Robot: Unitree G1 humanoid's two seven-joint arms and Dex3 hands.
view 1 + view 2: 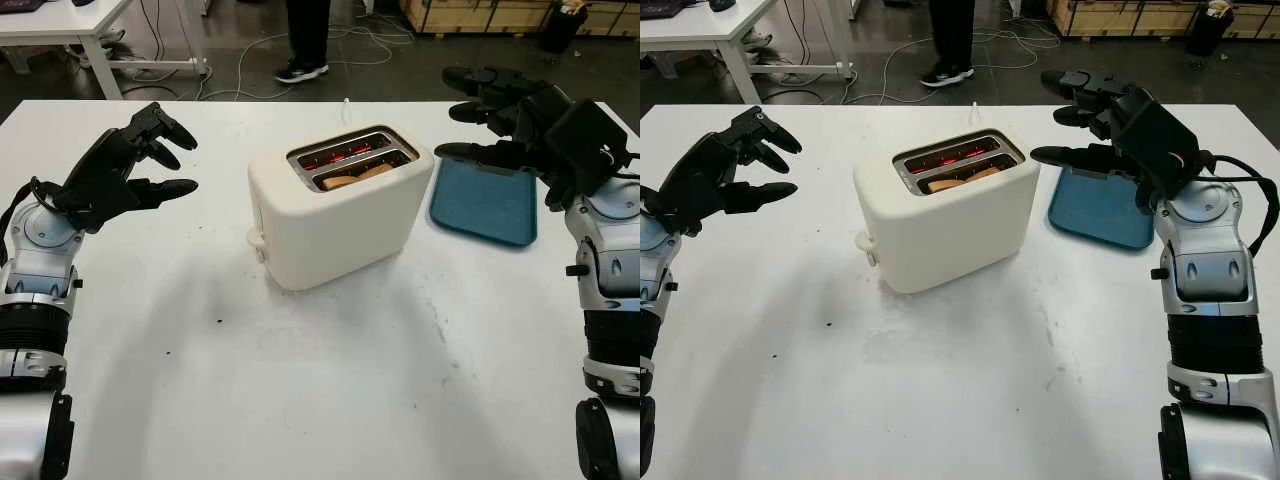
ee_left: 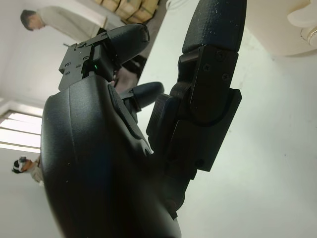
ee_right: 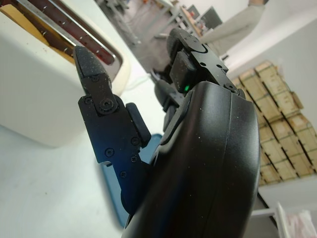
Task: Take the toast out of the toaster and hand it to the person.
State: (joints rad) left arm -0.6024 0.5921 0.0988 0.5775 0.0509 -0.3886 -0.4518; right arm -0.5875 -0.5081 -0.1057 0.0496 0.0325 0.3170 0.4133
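A cream two-slot toaster [image 1: 340, 210] stands at the middle of the white table [image 1: 300, 400]. Its far slot glows red inside, and a slice of toast [image 1: 358, 177] lies low in the near slot. My left hand [image 1: 150, 160] hovers open over the table to the left of the toaster, holding nothing. Raised to the right of the toaster, above a blue tray [image 1: 485, 200], my right hand [image 1: 480, 115] is open as well. A person [image 1: 305, 35] stands beyond the far edge of the table; the legs and dark shoes are what I see.
The blue tray lies flat on the table right of the toaster. Another white table [image 1: 60, 25] stands at the back left. Cables run across the floor behind, and wooden crates [image 1: 490, 15] line the back right.
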